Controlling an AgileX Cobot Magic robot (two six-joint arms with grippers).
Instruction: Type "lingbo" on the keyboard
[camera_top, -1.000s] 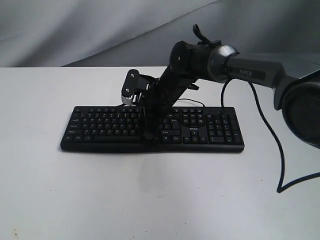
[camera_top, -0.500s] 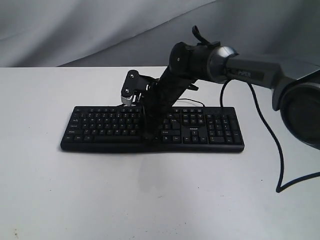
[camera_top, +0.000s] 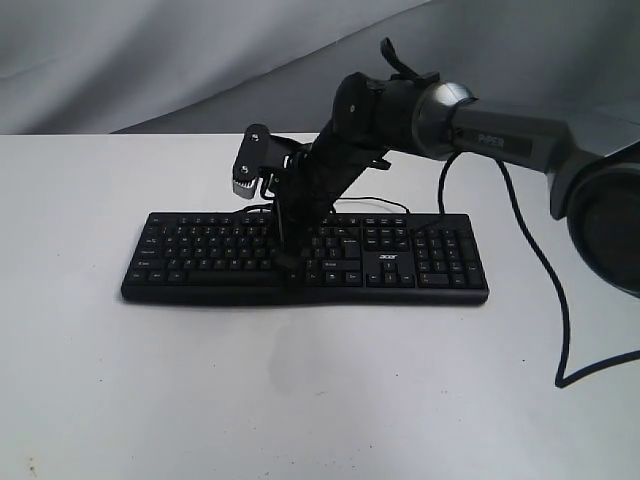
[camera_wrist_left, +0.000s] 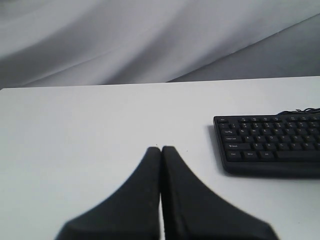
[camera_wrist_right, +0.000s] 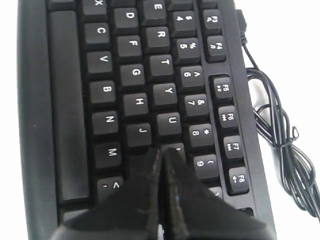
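Leftmost, the left gripper (camera_wrist_left: 161, 150) idles w/ jaws clenched on nothing, over bare surface (camera_wrist_left: 75, 130) beyond the left end of the keyboard (camera_wrist_left: 270, 147) and apart from it. The keyboard lies lengthwise across the middle of the surface, somewhat nearer the far edge than the near one, w/ its cable (camera_wrist_right: 280, 135) bunched behind it.

Further right, the right gripper (camera_wrist_right: 161, 150) does the typing. Its jaws are pressed together, empty, used as one stylus, tip approx. over I/K, just past J. Whether it touches a key can't be told.

Prob. step two, the "i". Next calls for a short straight press on I alone, w/o clipping U or K, then a lift and shift toward N.

Vs half a sec ago, the tip has moved toward the keyboard's left end and back from its front edge, and the wrist has risen a bit.
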